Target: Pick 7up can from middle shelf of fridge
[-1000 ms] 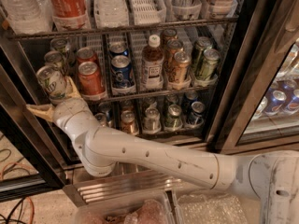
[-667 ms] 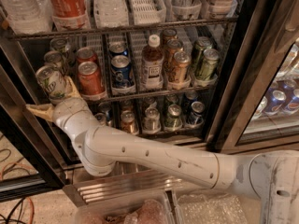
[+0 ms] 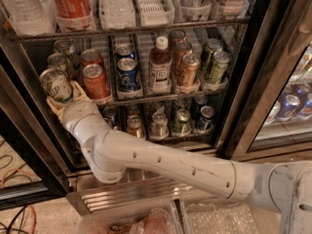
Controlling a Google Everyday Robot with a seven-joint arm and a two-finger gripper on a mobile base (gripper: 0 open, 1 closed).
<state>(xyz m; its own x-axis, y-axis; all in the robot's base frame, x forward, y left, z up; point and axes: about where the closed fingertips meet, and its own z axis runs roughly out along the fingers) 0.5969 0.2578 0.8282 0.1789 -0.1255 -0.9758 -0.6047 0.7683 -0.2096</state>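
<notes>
The pincer [image 3: 64, 98] is at the left end of the middle shelf [image 3: 156, 98]. It is clamped on the tilted 7up can [image 3: 55, 84].

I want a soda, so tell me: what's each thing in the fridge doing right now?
7up can: tilted, gripped by the end effector
end effector: shut on the can, at the middle shelf's left end
fridge: door open
brown bottle: upright, cap on

Shop, drinks fridge [image 3: 247, 72], pincer [image 3: 65, 96] gripping 7up can [image 3: 55, 83]
</notes>
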